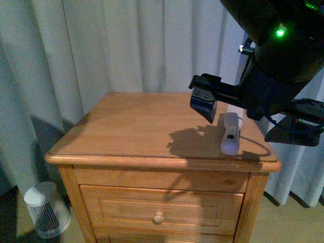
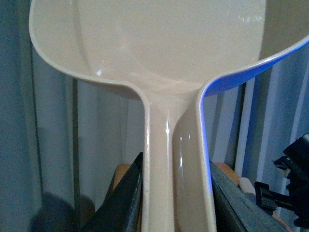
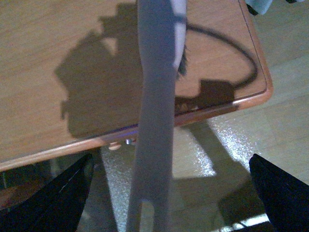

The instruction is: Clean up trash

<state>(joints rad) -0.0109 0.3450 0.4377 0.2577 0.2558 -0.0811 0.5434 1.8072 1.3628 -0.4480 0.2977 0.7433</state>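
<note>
Left claw (image 2: 176, 208) clamped on dustpan (image 2: 164, 48) handle, right claw (image 3: 171, 157) wide open astride an ungripped brush (image 1: 230, 132) at the worktop (image 1: 131, 131) edge; no trash visible, so completion cannot be confirmed.

The wooden surface (image 1: 136, 126) stands before pale curtains (image 1: 126, 45). Beneath its top, a drawer (image 1: 162, 205) carries a round knob (image 1: 159, 218). A small white slatted canister (image 1: 46, 210) sits on the floor at its left.
</note>
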